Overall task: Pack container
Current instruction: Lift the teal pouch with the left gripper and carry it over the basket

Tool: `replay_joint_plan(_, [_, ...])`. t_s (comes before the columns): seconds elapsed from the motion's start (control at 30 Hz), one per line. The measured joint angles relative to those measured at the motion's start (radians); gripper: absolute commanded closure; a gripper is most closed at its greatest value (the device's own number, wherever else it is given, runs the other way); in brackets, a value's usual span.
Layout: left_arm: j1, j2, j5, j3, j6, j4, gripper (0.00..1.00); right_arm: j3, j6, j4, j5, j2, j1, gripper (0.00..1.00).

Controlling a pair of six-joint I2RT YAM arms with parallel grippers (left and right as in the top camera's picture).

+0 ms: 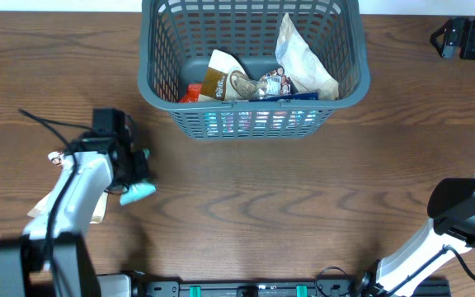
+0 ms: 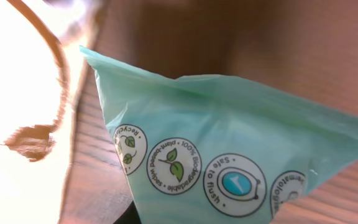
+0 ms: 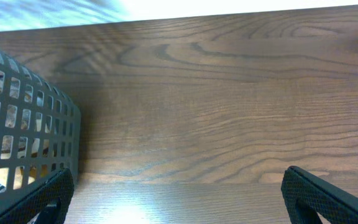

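While the container (image 1: pixel 254 124) sits at the far edge of the wooden table (image 1: pixel 262 206), midway across, I see my left gripper (image 1: pixel 134 177) low over the near-left part of the tabletop, well apart from it. The pincer is closed on a teal packet (image 1: pixel 138 193), which sticks out past its tip. In the left wrist view the packet (image 2: pixel 229 155) fills most of the frame and hides the fingers; round badges on it read "Safe to flush" and "100% Biodegradable". A pale item (image 1: pixel 99 210) lies partly hidden under the left arm, and I cannot tell what it is.

Inside the basket, a crumpled white-and-tan bag (image 1: pixel 303 58) leans against the right wall. A brown-and-white packet (image 1: pixel 221 78) stands beside it, and a red packet (image 1: pixel 190 93) is tucked at the front left.

My right gripper (image 3: pixel 176 183) stands wide, one dark finger at each lower corner of its wrist view with bare wood between them. The container's lattice wall (image 3: pixel 17 124) shows at that view's left edge.
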Motion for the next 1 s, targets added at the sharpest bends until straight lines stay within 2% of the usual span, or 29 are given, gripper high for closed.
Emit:
replay_joint_plan(0.23, [0.000, -0.228, 0.003, 0.220, -0.004, -0.017, 0.94, 0.000, 0.000, 0.000, 0.000, 0.000, 0.000, 0.01])
replay_joint_plan(0.37, [0.000, -0.308, 0.003, 0.306, -0.045, -0.005, 0.93, 0.000, -0.001, 0.000, 0.000, 0.000, 0.000, 0.01])
replay_joint_plan(0.53, [-0.029, -0.347, 0.003, 0.330, -0.107, 0.157, 0.94, 0.000, -0.004, 0.000, 0.000, 0.000, 0.000, 0.01])
replay_joint_plan(0.67, [-0.101, -0.344, 0.003, 0.336, -0.123, 0.319, 0.94, 0.000, -0.005, 0.000, 0.000, 0.000, 0.000, 0.01])
replay_joint_plan(0.8, [-0.179, -0.325, 0.003, 0.371, -0.083, 0.410, 0.94, 0.000, -0.007, 0.000, 0.000, 0.000, 0.000, 0.01])
replay_joint_plan(1.0, [-0.285, -0.243, 0.011, 0.454, 0.055, 0.506, 0.94, 0.000, -0.007, 0.000, 0.000, 0.000, 0.000, 0.01])
